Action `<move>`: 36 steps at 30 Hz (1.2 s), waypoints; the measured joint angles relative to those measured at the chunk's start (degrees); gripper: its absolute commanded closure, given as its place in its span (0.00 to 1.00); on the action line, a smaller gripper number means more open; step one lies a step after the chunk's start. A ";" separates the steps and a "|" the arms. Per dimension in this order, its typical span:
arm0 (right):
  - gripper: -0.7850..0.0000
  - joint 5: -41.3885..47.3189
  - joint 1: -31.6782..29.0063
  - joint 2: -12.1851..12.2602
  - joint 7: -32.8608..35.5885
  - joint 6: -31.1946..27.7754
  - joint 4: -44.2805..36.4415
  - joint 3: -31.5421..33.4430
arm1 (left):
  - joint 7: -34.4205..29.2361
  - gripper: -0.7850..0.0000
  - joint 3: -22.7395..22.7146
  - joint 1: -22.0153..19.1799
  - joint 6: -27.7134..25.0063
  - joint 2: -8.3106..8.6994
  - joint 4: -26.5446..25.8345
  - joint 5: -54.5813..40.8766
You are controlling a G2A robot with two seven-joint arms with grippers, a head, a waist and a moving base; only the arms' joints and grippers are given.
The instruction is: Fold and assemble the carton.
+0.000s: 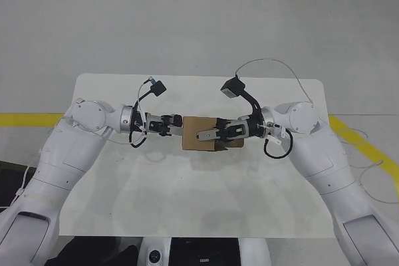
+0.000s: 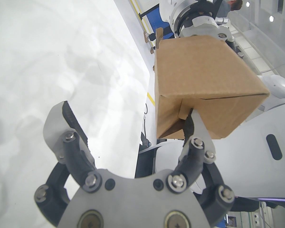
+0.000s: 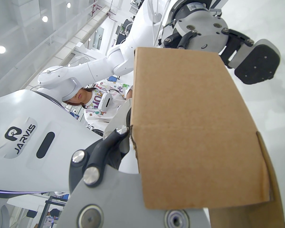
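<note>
Left claw [image 2: 129, 109] spread wide, one tip tucked into carton [image 2: 204, 72] end, right claw [image 1: 213, 133] clamped on carton.

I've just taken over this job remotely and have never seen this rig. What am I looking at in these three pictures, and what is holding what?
It is a two-armed robot working at a white table. The top view looks down from above its arms. The other two pictures come from a camera on each wrist. The right gripper appears shut on a brown carton, holding it seemingly clear of the table. The left gripper is open at the carton's other end, with one finger poked under the end flap.
</note>
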 measured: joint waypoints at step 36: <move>1.00 -2.39 -1.67 0.18 -2.94 4.97 0.40 0.29 | 1.08 0.00 -2.61 1.14 -0.54 1.18 -1.31 3.55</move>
